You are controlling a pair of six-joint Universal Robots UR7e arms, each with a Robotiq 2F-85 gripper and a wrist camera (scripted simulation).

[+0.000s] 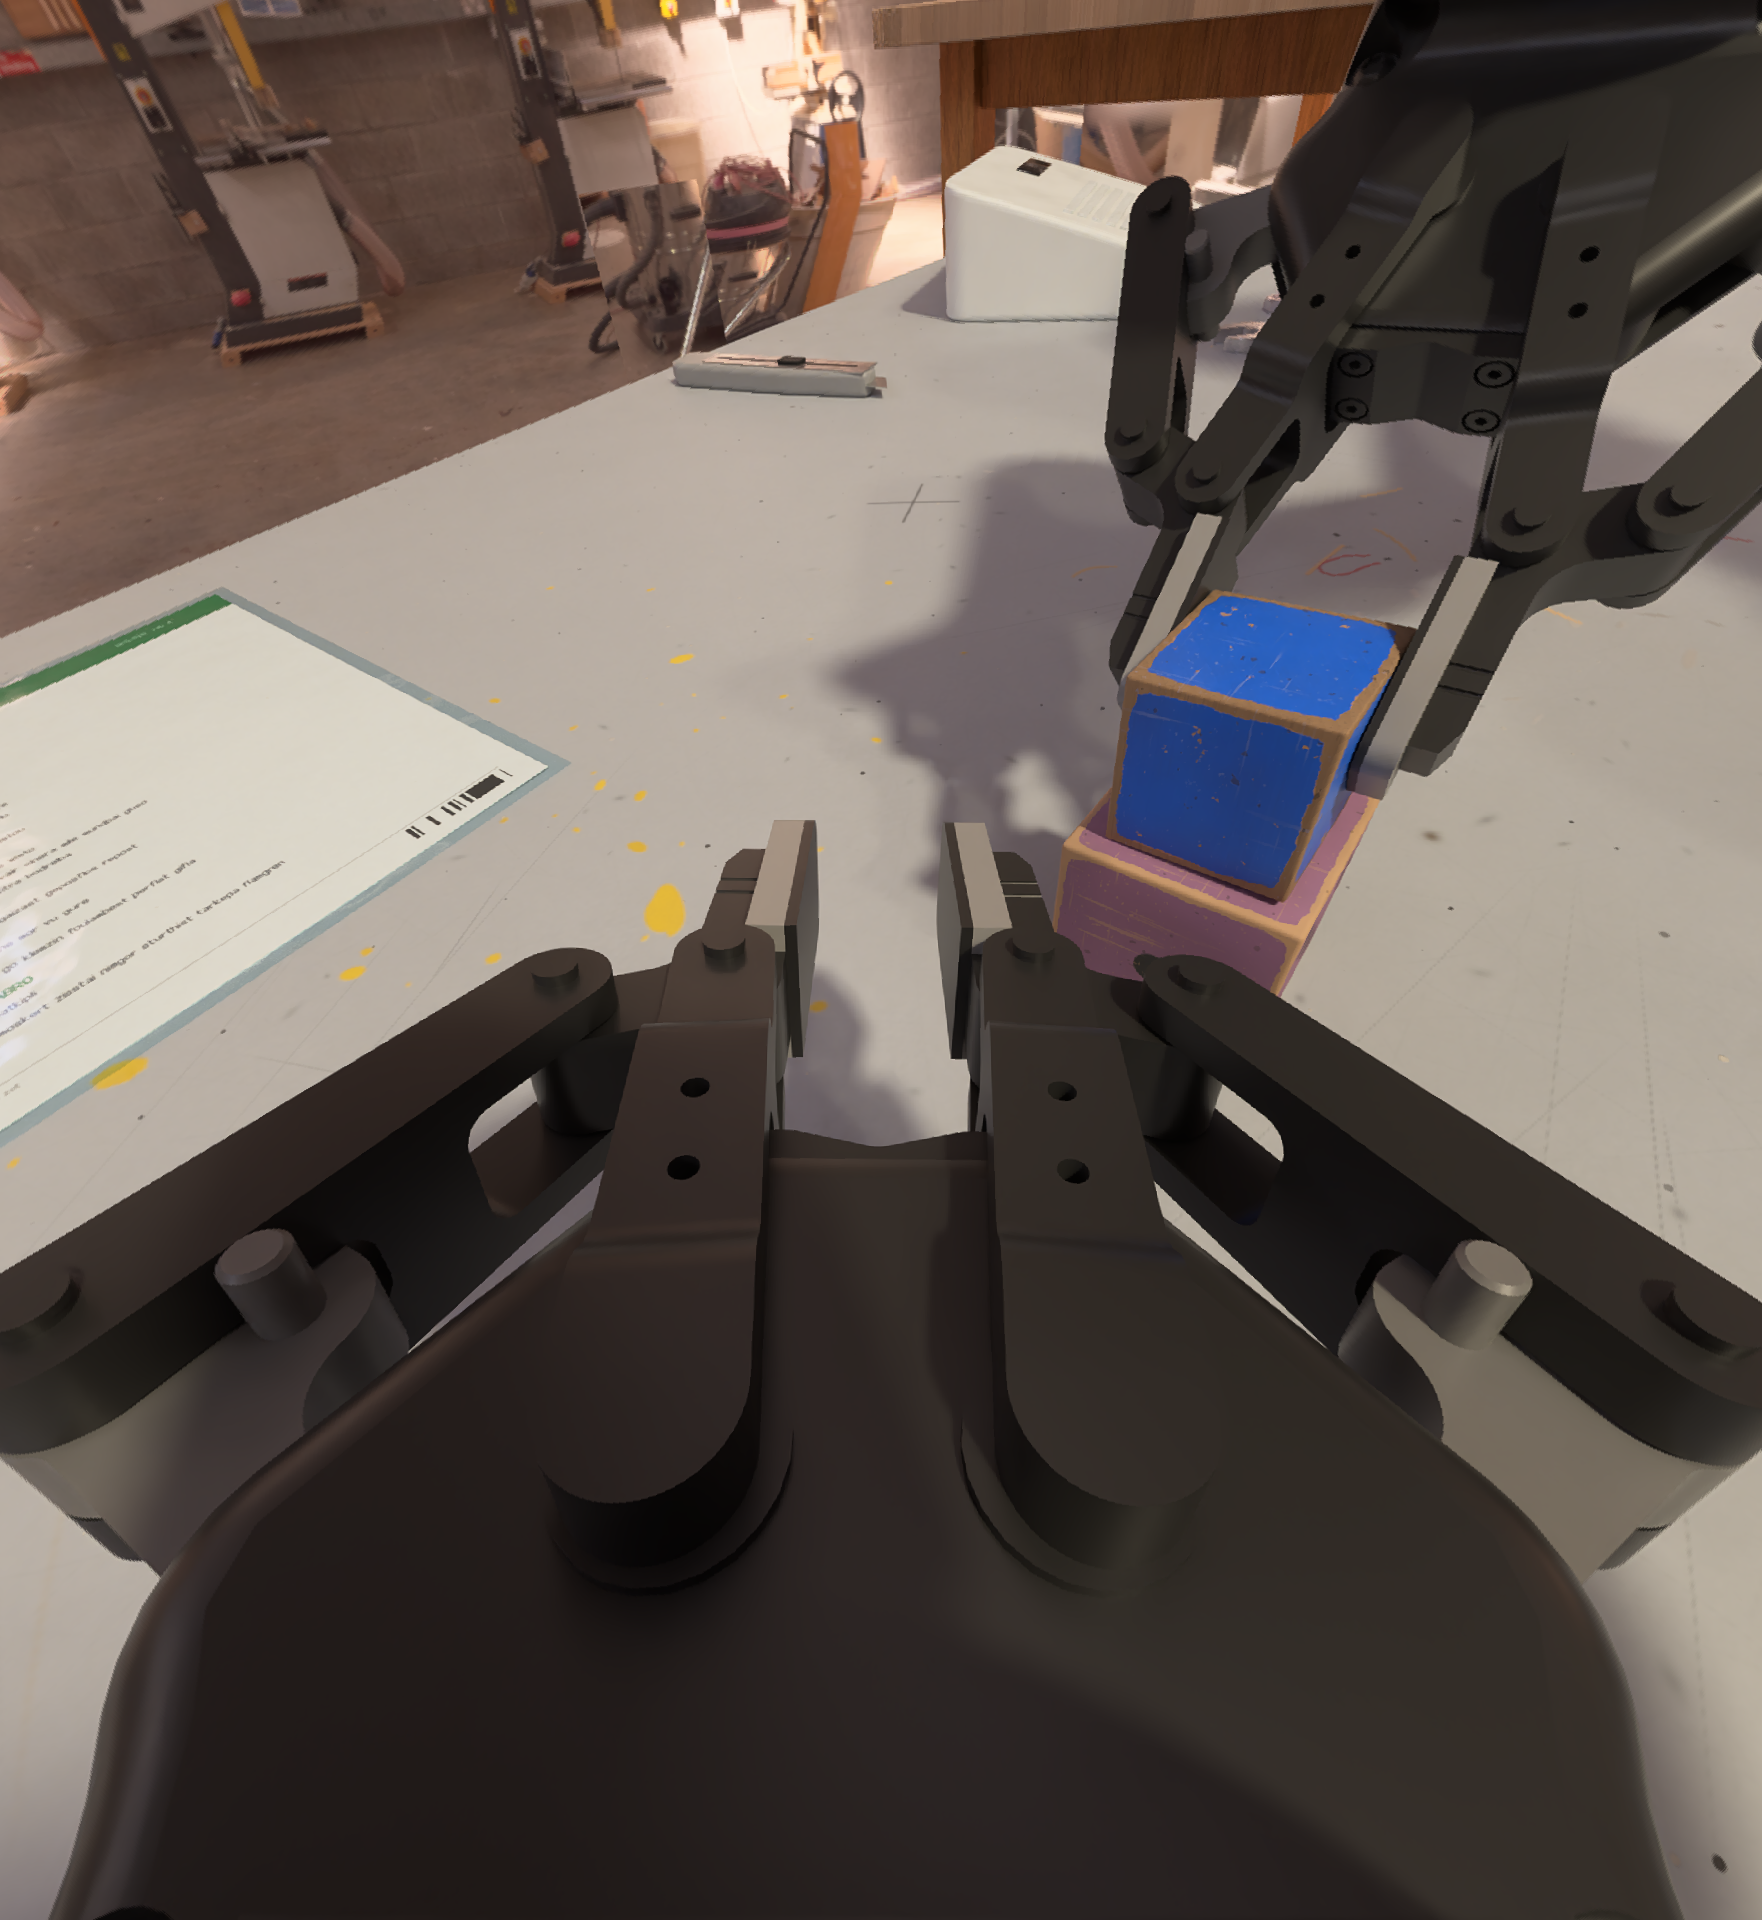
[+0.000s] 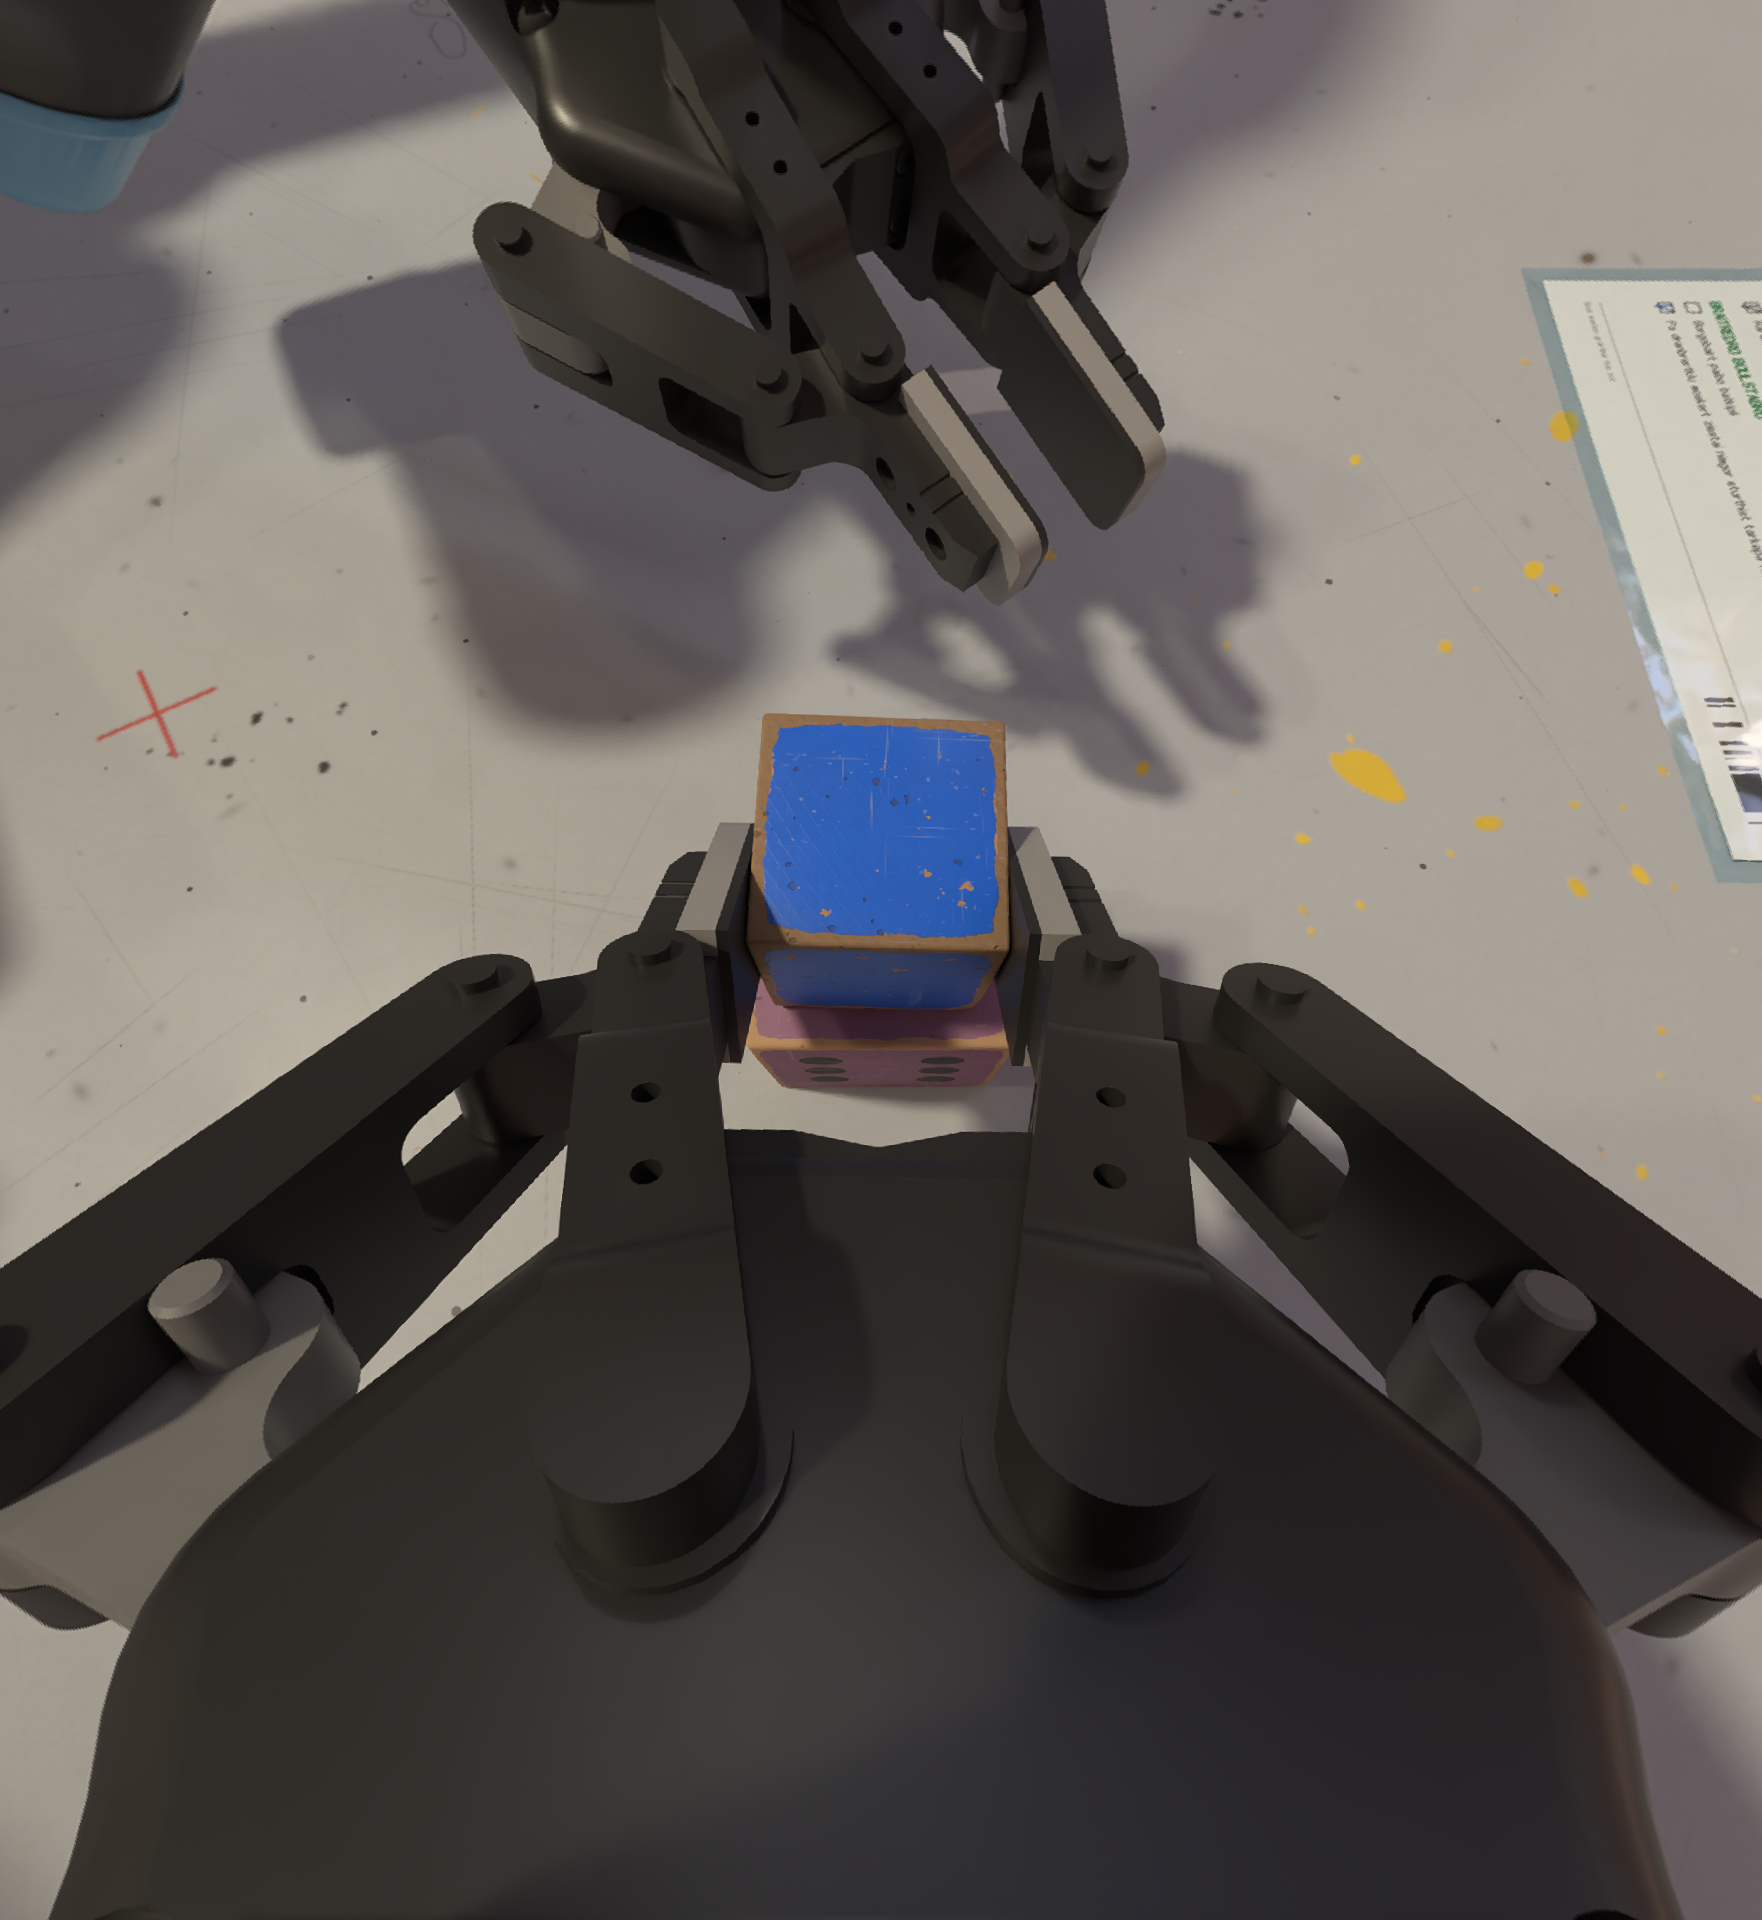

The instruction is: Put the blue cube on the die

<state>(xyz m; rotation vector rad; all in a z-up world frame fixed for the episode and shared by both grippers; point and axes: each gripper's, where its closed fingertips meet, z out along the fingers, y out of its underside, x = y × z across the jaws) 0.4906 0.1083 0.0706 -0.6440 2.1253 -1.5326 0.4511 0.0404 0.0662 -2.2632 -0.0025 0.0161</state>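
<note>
Two stacked blocks on the grey table [image 1: 1479, 1039], blue cube [image 2: 882, 831] atop the pink die [image 2: 877, 1055], right gripper [image 2: 877, 894] clamped on the cube's sides, left gripper [image 1: 879, 883] empty, fingers parted, just beside the stack.

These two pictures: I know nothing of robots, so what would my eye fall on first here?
First the blue cube, sitting on a purple die on the grey table, with the right pincer closed on its sides. Next the left pincer, empty and slightly apart, hanging just beside the stack. A printed sheet lies at the far side of it, amid yellow paint spots.
</note>
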